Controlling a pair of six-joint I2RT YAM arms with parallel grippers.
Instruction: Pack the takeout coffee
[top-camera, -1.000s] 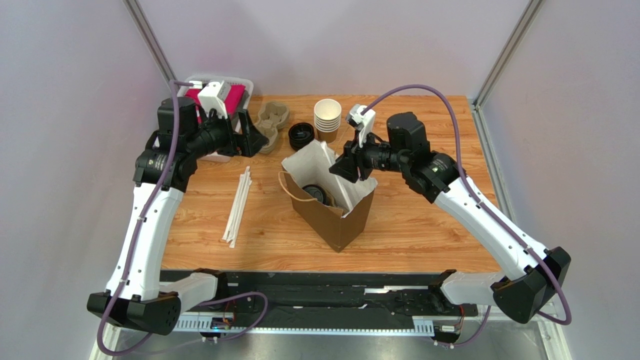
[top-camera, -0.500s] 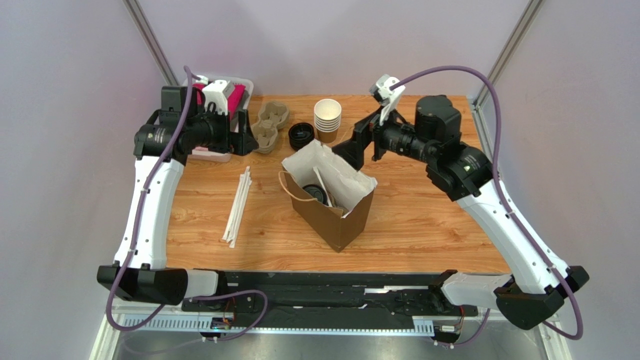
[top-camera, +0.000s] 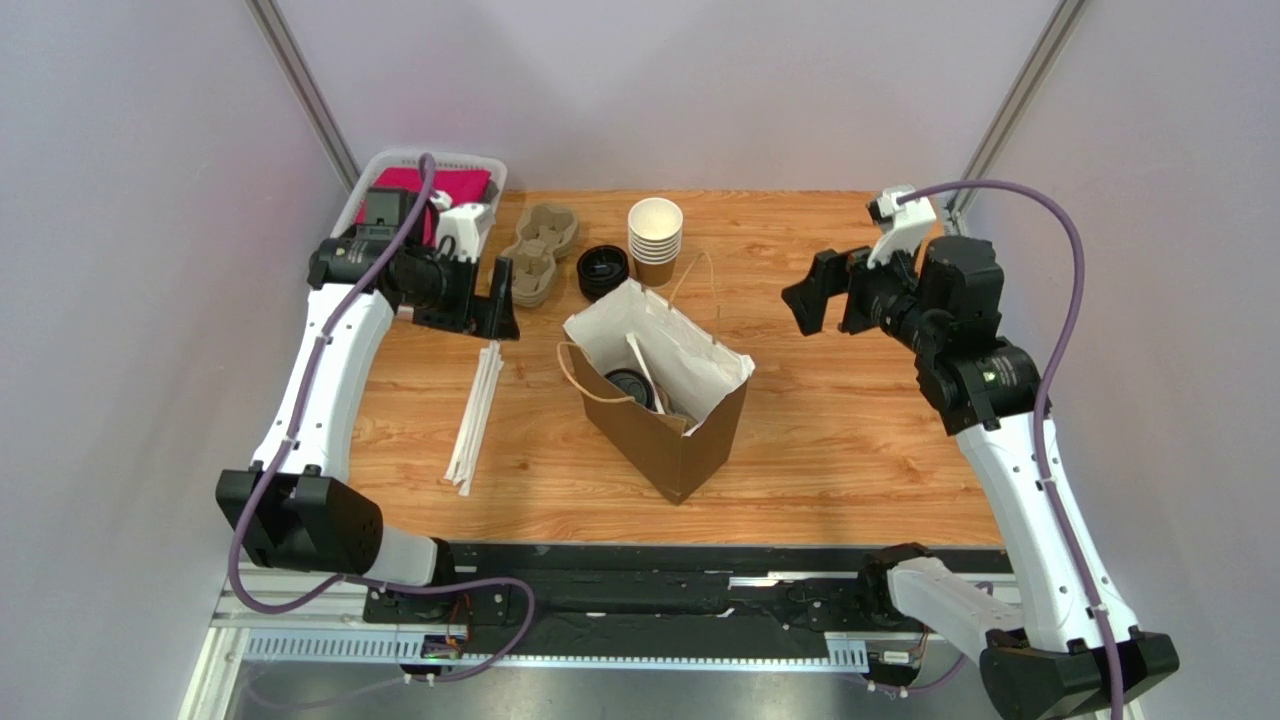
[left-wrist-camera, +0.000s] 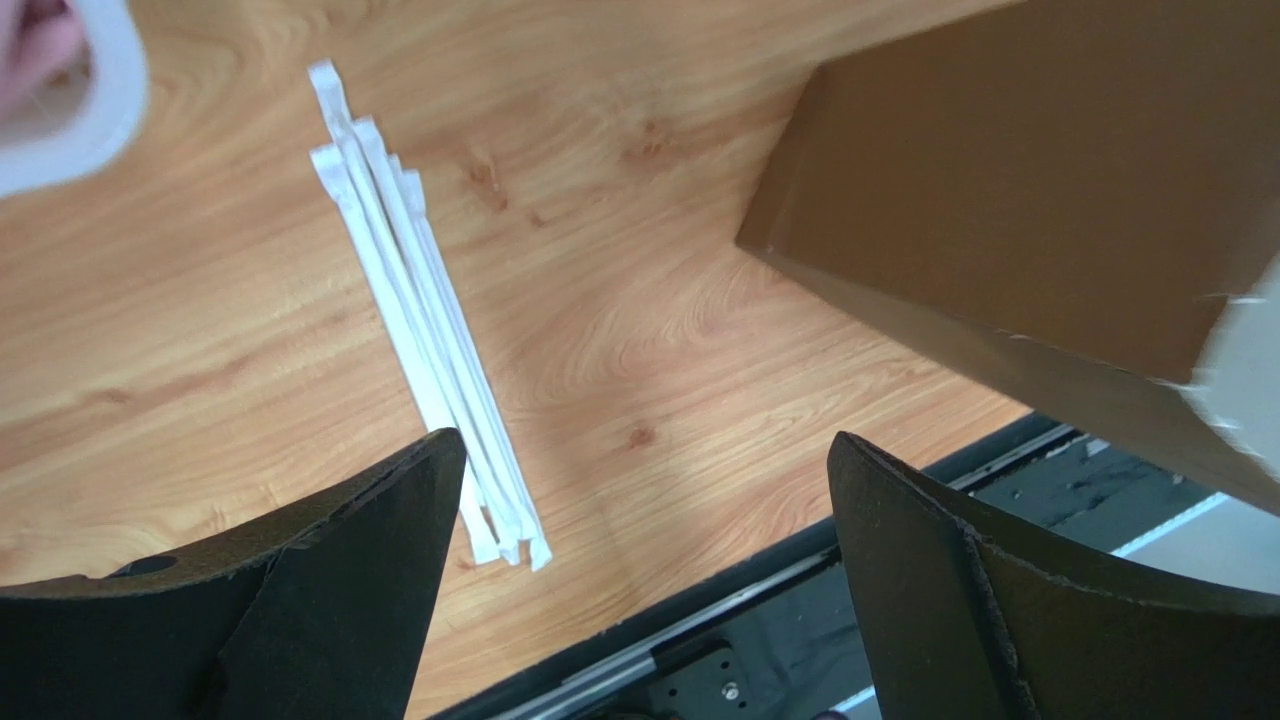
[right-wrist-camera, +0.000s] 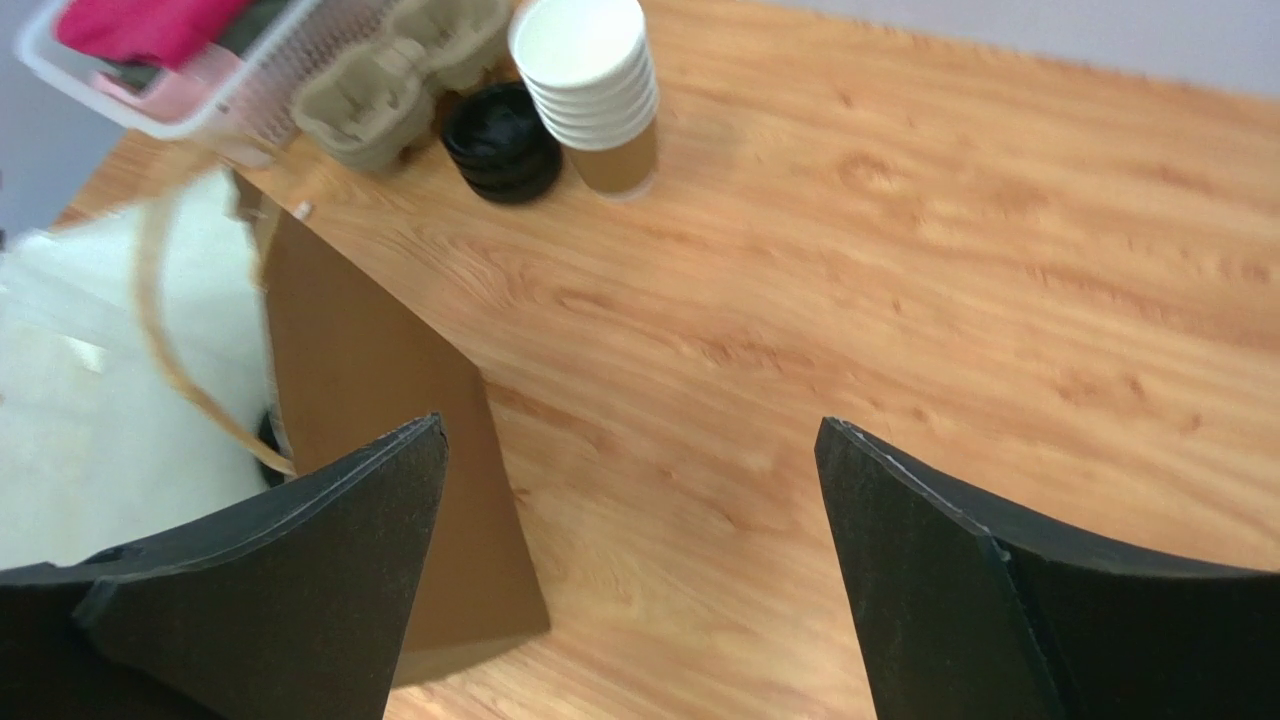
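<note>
We are judging packing done: the coffee (top-camera: 636, 389) is sitting inside the bag (top-camera: 676, 450); left fingers (left-wrist-camera: 346, 600) and right fingers (right-wrist-camera: 286, 585) are standing apart, empty.

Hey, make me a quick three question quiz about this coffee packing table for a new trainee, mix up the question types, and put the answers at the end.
1. True or false: the left hand and the right hand are both open and empty.
2. Where is the lidded coffee cup? A: inside the brown paper bag. B: beside the straws. C: in the white basket.
3. What lies between the stack of lidless cups and the cardboard carrier?

Key: 1 true; 2 A; 3 the pile of black lids.
</note>
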